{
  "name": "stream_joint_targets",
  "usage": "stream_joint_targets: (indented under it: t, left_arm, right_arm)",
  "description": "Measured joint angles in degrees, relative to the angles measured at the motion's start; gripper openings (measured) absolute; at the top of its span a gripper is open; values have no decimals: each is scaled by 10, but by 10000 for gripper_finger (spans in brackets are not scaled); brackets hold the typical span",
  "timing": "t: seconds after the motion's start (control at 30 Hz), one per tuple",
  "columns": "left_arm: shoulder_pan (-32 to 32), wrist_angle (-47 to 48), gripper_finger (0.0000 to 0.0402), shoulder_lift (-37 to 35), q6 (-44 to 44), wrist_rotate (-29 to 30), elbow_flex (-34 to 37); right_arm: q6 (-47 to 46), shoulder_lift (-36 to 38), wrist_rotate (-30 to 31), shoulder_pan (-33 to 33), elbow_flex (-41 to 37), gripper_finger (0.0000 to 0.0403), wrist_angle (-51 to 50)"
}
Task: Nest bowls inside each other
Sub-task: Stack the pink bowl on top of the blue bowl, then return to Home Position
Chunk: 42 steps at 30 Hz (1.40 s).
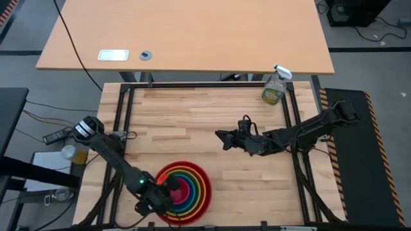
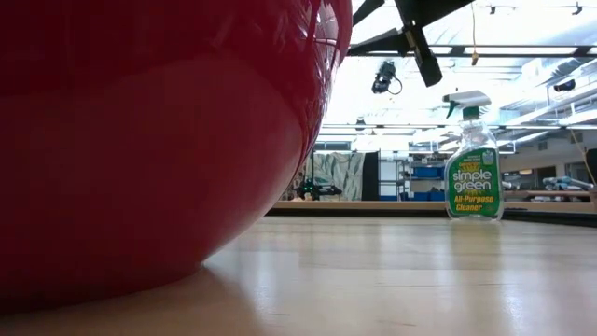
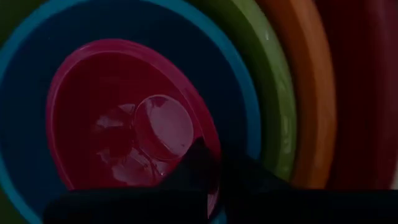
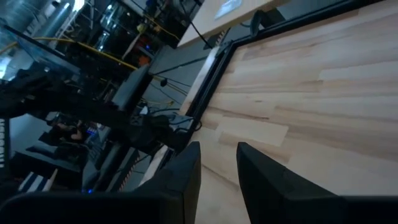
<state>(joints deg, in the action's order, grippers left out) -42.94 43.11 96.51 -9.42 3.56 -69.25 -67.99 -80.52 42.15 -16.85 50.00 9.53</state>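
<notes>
Five bowls sit nested near the table's front edge, left of centre: magenta (image 3: 118,124) innermost, then blue (image 3: 155,31), green (image 3: 267,93), orange (image 3: 305,93) and red (image 3: 360,93). The red bowl (image 2: 140,140) rests on its base on the table and fills the left of the low view. My left gripper (image 1: 168,191) points steeply down into the stack from its left and is shut on the magenta bowl. My right gripper (image 1: 221,138) hovers over the middle of the table, open, with nothing between its fingers (image 4: 186,177). My left gripper (image 3: 211,177) pinches the magenta bowl's rim (image 3: 214,155), one finger inside the bowl and one outside. The fingers come from above, slanting down. The magenta bowl sits inside the blue bowl; whether its base rests there I cannot tell.
A clear spray bottle (image 1: 275,90) with a green label stands at the far right corner (image 2: 473,159). Black frame rails (image 1: 122,128) run along the table's left, far and right sides. Bare wood lies between the bowls and the bottle.
</notes>
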Motion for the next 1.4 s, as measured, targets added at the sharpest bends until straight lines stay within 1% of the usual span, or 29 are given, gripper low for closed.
stream_joint_targets:
  t: [0.17,0.27,0.33,0.47,0.57,0.67,0.77,0.9,1.0,1.1,1.27,1.4]
  left_arm:
    - [0,-5,22,9,24,-9,0]
    - [-1,-10,38,10,38,-15,0]
    - [0,-16,59,10,43,-15,0]
    - [0,-15,115,9,54,-14,0]
    - [0,-9,154,8,58,-14,0]
    - [0,15,181,-5,59,-14,0]
    - [8,33,191,-35,64,-15,0]
    - [20,27,188,-87,61,-13,0]
    - [35,28,186,-121,57,-14,0]
    - [62,14,185,-161,59,-12,8]
    - [108,-52,185,-248,85,-2,72]
    - [142,-72,185,-311,112,28,118]
  right_arm:
    - [0,0,17,-12,0,112,11]
    - [0,0,26,-16,0,112,12]
    - [0,0,30,-18,0,112,12]
    - [1,0,33,-18,0,112,14]
    - [5,0,51,-22,0,112,20]
    - [11,0,56,-30,0,112,22]
    - [16,0,48,-40,0,112,25]
    - [13,0,40,-47,0,112,25]
    - [14,0,10,-36,0,112,25]
    - [30,2,-46,-15,0,112,24]
    - [93,16,-135,21,0,112,41]
    - [166,46,-182,43,0,108,54]
